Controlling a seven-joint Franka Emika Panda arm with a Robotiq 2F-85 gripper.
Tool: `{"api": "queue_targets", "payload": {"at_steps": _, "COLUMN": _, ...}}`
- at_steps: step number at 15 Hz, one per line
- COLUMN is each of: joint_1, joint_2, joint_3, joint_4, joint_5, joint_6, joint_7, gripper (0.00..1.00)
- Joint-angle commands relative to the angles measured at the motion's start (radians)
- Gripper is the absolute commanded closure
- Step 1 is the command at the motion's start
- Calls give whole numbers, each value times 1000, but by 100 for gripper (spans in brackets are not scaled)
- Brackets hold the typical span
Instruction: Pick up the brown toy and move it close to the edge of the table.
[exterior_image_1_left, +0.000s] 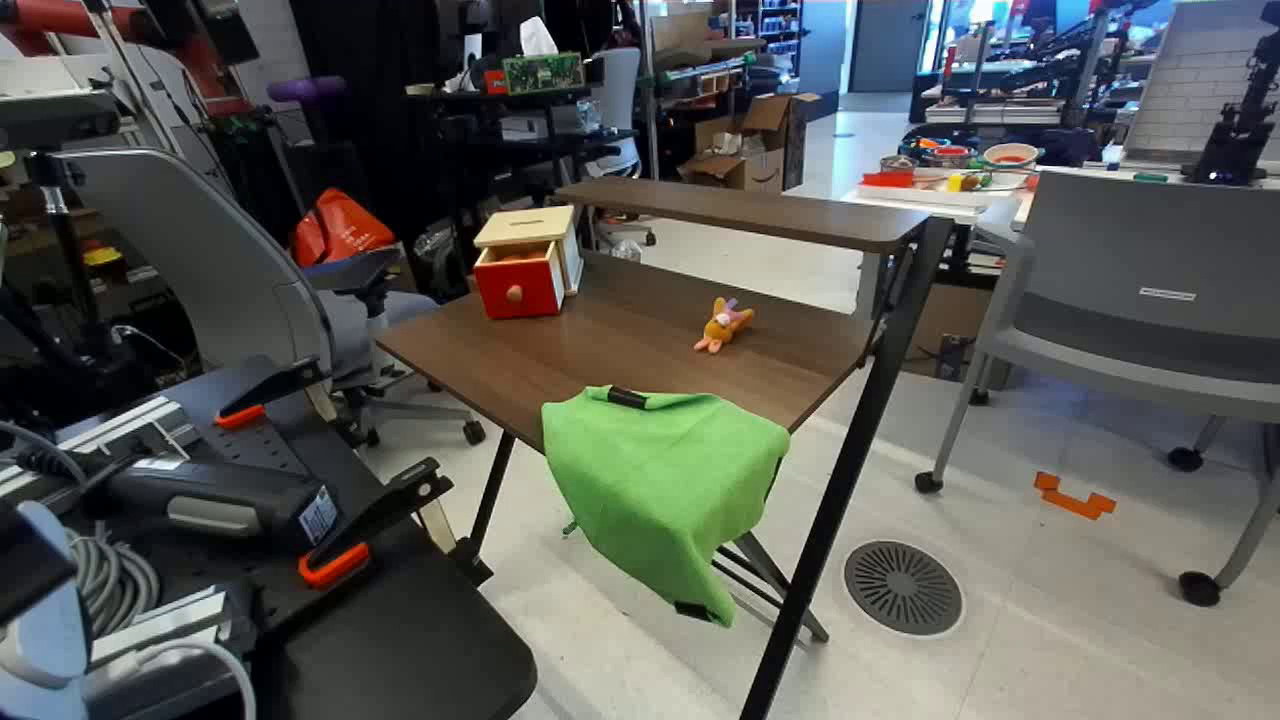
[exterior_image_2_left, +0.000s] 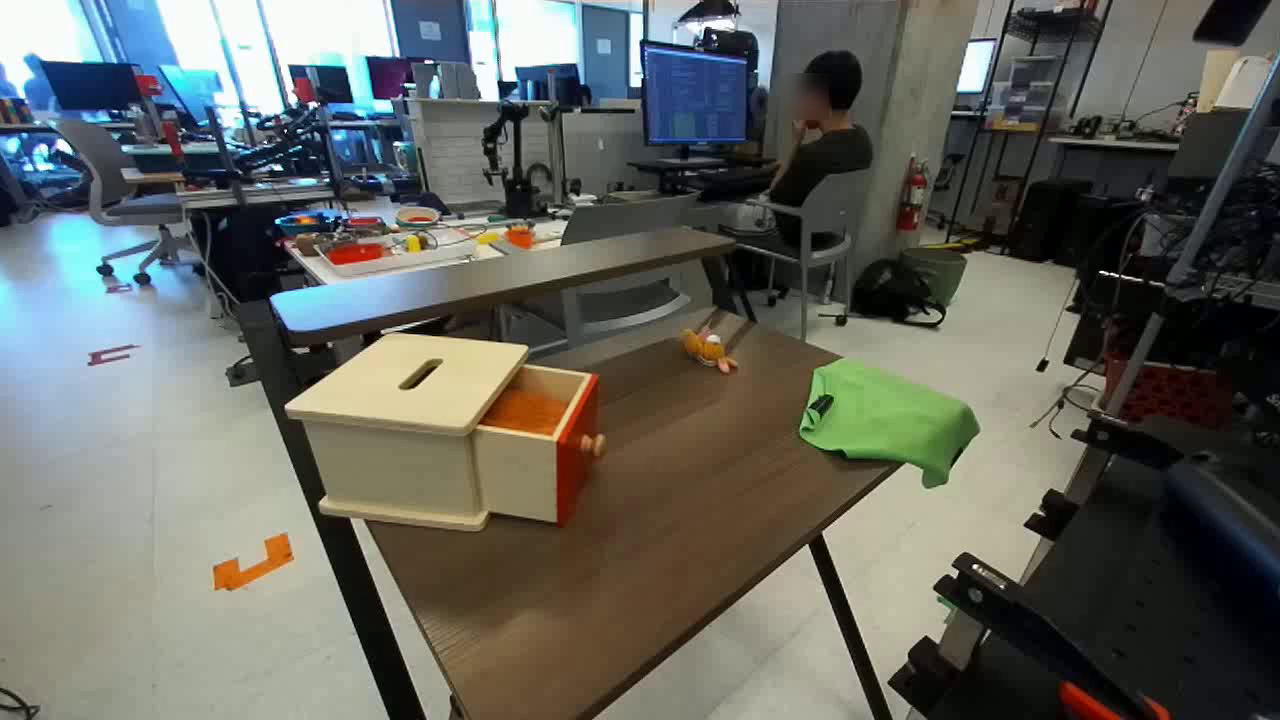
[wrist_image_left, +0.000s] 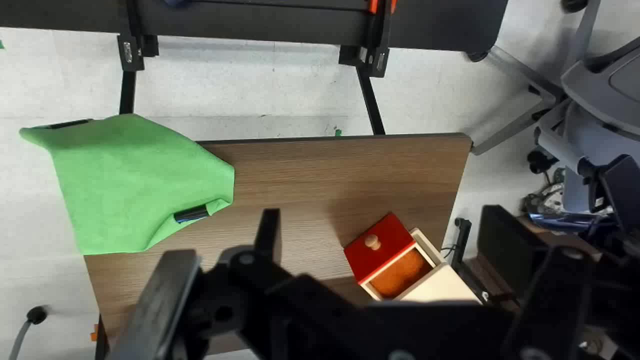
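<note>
Toy (exterior_image_1_left: 722, 326) was small, animal-like and orange-brown, with two pink ear-like ends, a white patch and a purple part. It lay on the table (exterior_image_1_left: 600, 345), near the green cloth (exterior_image_1_left: 665, 480) and apart from it, in both exterior views. The drawer box (exterior_image_2_left: 420, 468) stood farther from the cloth, its drawer (exterior_image_2_left: 525, 472) partly out. In the wrist view, the gripper (wrist_image_left: 345, 234) had its fingers wide apart.

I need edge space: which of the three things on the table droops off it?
The green cloth: part hangs below the tabletop; the brown toy and drawer box rest on it.
</note>
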Motion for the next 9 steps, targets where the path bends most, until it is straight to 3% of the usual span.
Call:
{"api": "queue_targets", "payload": {"at_steps": 1, "joint_1": -10, "joint_2": 0, "joint_3": 9, "joint_4": 3, "joint_5": 7, "joint_6": -4, "joint_7": -5, "gripper": 0}}
{"api": "queue_targets", "payload": {"at_steps": 6, "joint_1": -10, "joint_2": 0, "joint_3": 9, "joint_4": 6, "joint_5": 7, "joint_6": -4, "joint_7": -5, "gripper": 0}}
{"api": "queue_targets", "payload": {"at_steps": 9, "joint_1": -50, "joint_2": 100, "joint_3": 51, "joint_4": 34, "joint_5": -8, "joint_6": 225, "joint_7": 96, "gripper": 0}}
